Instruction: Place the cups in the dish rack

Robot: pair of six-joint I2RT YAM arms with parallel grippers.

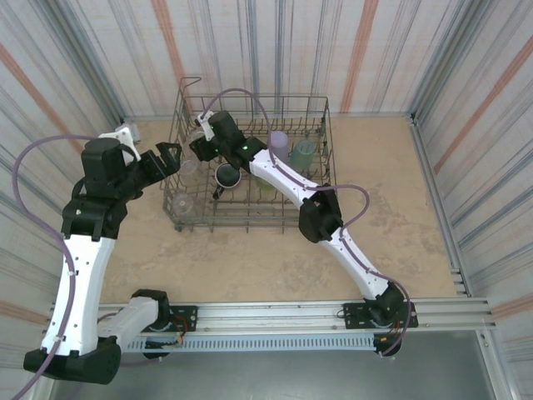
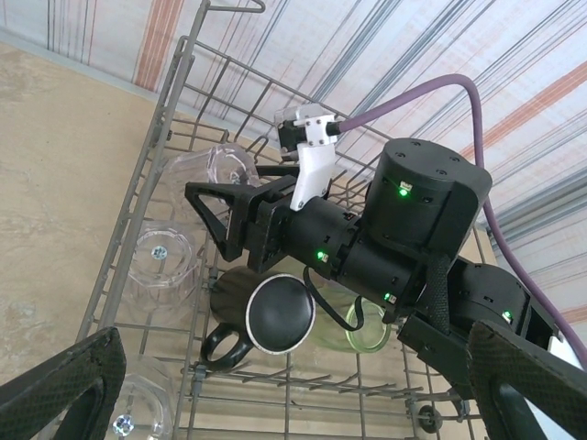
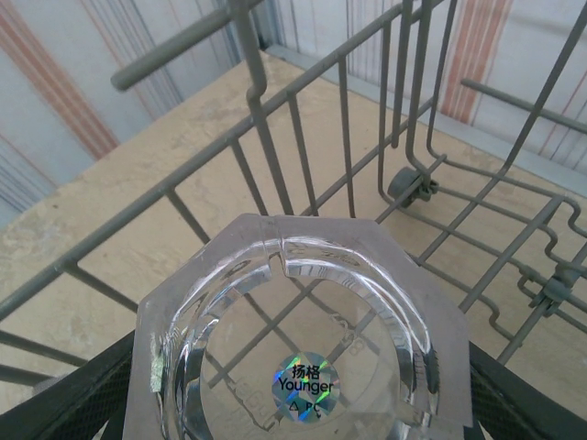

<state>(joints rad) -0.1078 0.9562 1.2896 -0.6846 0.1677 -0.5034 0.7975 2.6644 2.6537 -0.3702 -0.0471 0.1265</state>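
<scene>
The grey wire dish rack (image 1: 316, 179) stands at the back of the table. My right gripper (image 1: 202, 142) reaches into its back left corner, shut on a clear cup (image 3: 303, 321) whose sticker-marked base faces the wrist camera; the same clear cup (image 2: 229, 165) appears beyond its fingers in the left wrist view. Inside the rack lie a dark handled mug (image 2: 266, 316), a bright green cup (image 2: 367, 328), two clear cups (image 2: 160, 261) (image 2: 128, 412), a lavender cup (image 1: 278, 143) and a teal cup (image 1: 303, 152). My left gripper (image 1: 173, 158) hangs open and empty just outside the rack's left wall.
The rack's tall left wall (image 2: 138, 211) and rows of upright tines (image 2: 321, 380) stand between my left gripper and the cups. The right arm (image 1: 283, 179) stretches diagonally across the rack. Striped walls (image 1: 466, 75) enclose the tan table (image 1: 391, 192).
</scene>
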